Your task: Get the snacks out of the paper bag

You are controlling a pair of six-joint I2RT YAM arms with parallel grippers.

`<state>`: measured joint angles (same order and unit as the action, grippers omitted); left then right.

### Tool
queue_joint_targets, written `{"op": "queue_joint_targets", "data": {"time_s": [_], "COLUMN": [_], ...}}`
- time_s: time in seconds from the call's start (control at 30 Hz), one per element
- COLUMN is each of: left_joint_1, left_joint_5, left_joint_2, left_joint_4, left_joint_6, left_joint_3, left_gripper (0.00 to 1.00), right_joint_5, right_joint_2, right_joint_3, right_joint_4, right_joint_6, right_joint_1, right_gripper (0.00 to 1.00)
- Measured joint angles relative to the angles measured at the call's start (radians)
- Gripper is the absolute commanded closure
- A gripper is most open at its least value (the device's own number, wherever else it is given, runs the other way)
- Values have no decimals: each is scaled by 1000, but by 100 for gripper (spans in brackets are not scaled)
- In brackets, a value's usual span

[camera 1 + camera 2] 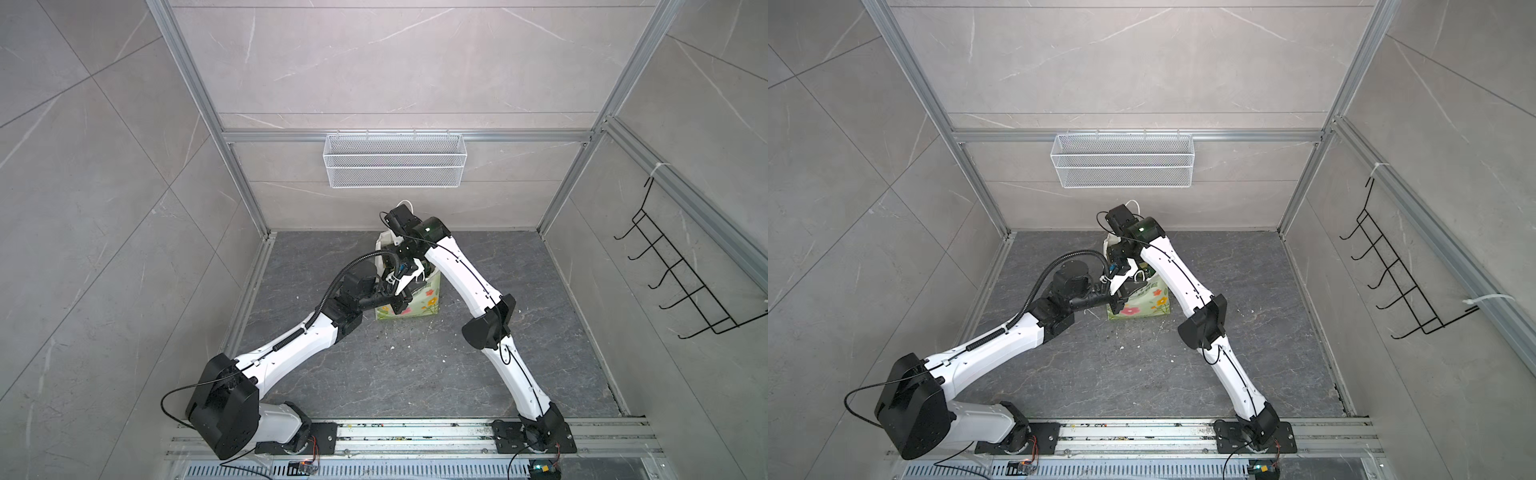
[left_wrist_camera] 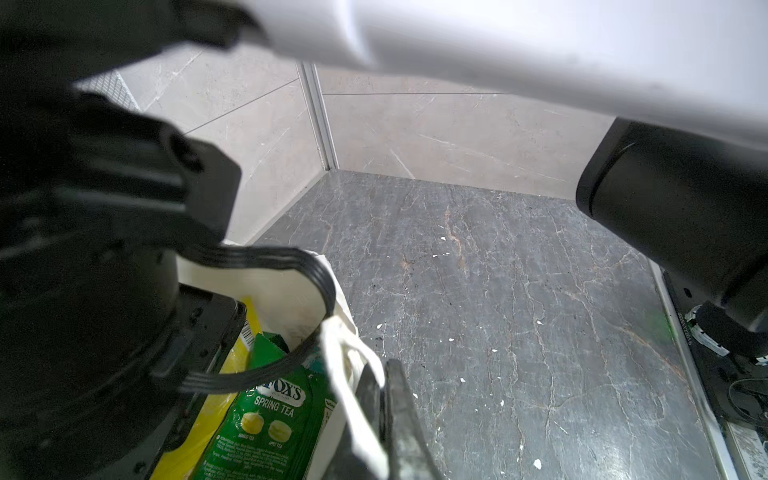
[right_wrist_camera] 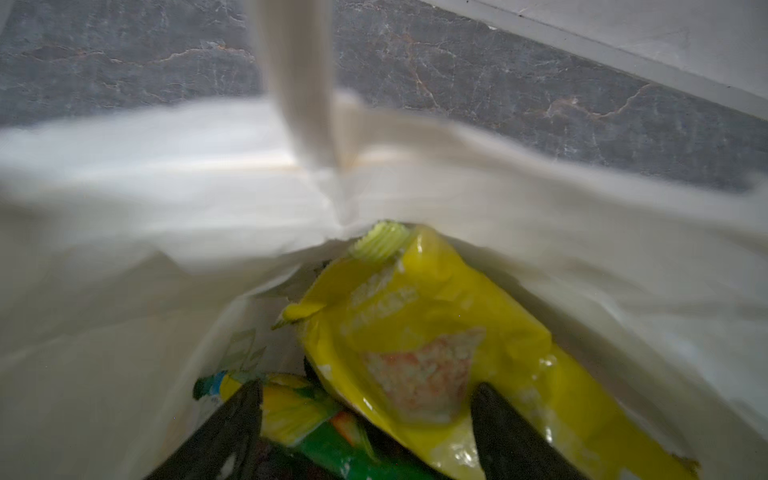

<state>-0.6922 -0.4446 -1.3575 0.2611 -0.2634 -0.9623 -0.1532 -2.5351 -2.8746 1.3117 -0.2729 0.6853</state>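
Inside the paper bag [image 1: 419,305] room is tight: the right hand [image 3: 365,388], jaws apart, fills the mouth above the yellow chip bag [image 3: 415,316]; the left hand [image 2: 382,374] pinches its handle. Bare floor [image 1: 415,374] surrounds it.

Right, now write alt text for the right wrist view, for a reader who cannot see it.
Inside the white paper bag, the right gripper, fingers open, straddles a yellow chip bag. A green packet lies partly beneath it; grey floor shows beyond the rim.
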Motion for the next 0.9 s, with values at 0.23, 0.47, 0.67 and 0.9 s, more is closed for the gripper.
{"op": "queue_joint_targets", "data": {"time_s": [0.23,0.47,0.67,0.9], "left_joint_1": [0,-2,-2,-3], "left_joint_5": [18,36,59,93], "left_joint_2": [8,26,37,72], "left_joint_4": [0,0,2,4], "left_joint_6": [-2,-3,-3,-3], "left_joint_3": [9,24,32,81], "left_gripper": [100,100,100,100], "right_joint_5": [-100,-129,-135,-130], "right_joint_2": [-43,-43,-26,98], "right_joint_3": [-4,-6,-5,34], "right_joint_4": [-7,-7,-2,-9], "right_joint_6": [-12,-3,7,23], "right_joint_1": [7,11,12,-8], "right_gripper": [73,96,100,100]}}
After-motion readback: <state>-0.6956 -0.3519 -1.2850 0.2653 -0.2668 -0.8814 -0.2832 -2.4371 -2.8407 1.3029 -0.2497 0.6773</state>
